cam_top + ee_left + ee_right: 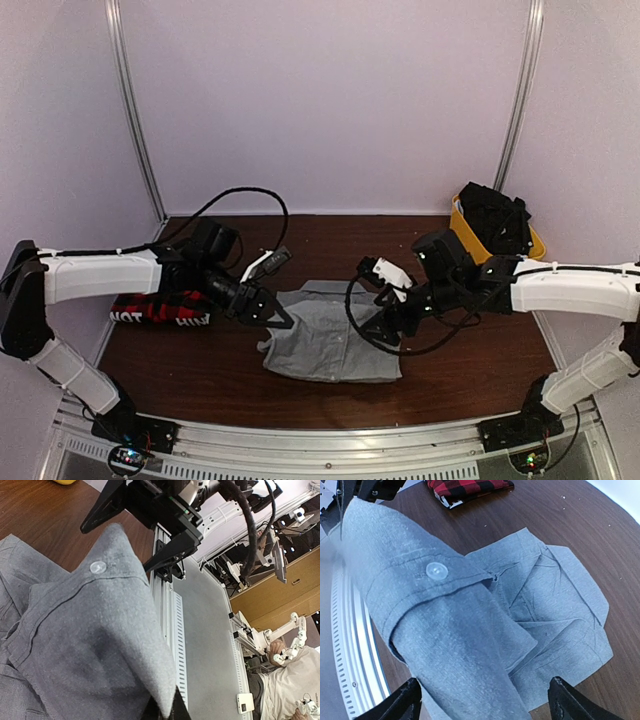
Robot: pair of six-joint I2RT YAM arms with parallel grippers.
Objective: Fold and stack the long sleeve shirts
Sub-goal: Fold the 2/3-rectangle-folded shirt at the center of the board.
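The grey shirt (pixel 335 345) is pinched at one end by the left gripper (pixel 272 315) while the right gripper (pixel 383 328), spread wide, seems to straddle it, so closing off-centre could let it slip free.

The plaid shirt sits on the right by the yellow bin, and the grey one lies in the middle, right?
No: the plaid shirt lies on the left, opposite the yellow bin, as the top view shows. The grey shirt is in the middle.

Both arms reach from the frame's left and right edges toward its centre, the left hand (pixel 277 316) pinched shut on the grey shirt (pixel 330 352), the right hand (pixel 385 333) spread wide.
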